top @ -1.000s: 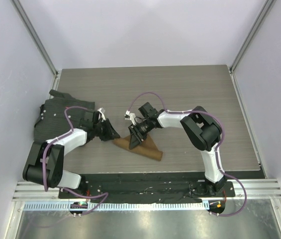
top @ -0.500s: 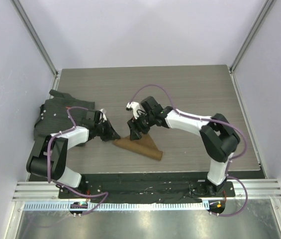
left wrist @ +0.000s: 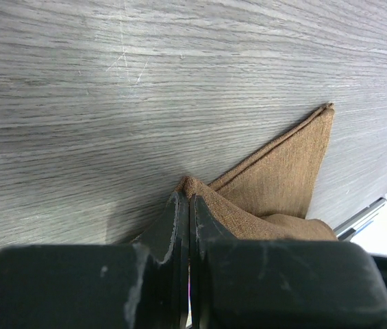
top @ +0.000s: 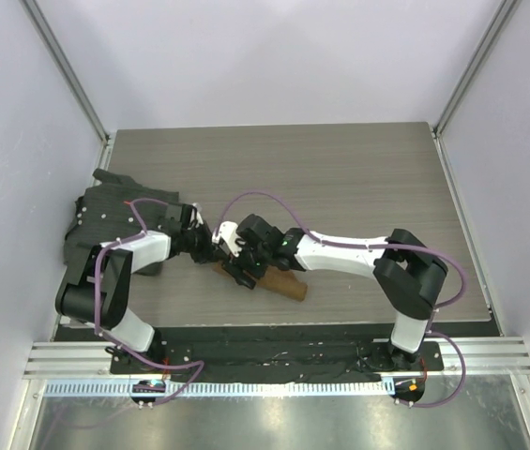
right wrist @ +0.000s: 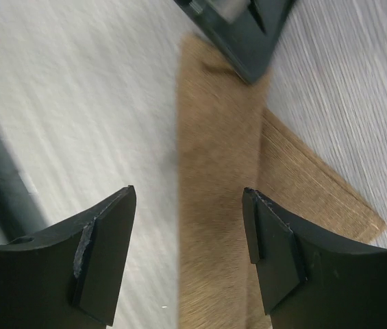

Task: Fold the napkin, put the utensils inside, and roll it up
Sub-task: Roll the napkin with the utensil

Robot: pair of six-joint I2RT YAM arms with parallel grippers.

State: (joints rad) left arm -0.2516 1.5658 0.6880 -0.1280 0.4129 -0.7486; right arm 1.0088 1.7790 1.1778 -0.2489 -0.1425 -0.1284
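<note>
Our right gripper (right wrist: pixel 186 199) has turned, spread wide, over the napkin (left wrist: pixel 282 178) near the table (left wrist: pixel 111 68)'s front edge, while our left gripper (left wrist: pixel 189 205) pinches its corner, so tugging could undo the fold.

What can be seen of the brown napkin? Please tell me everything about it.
The napkin is a plain tan-brown woven cloth that looks soft. It is folded in layers into a long wedge with a pointed corner. It lies mostly flat on the grey wood-grain table, near the front edge. One end is raised a little, pinched between the shut left fingers. The open right fingers straddle it from above; whether they touch it cannot be told.
</note>
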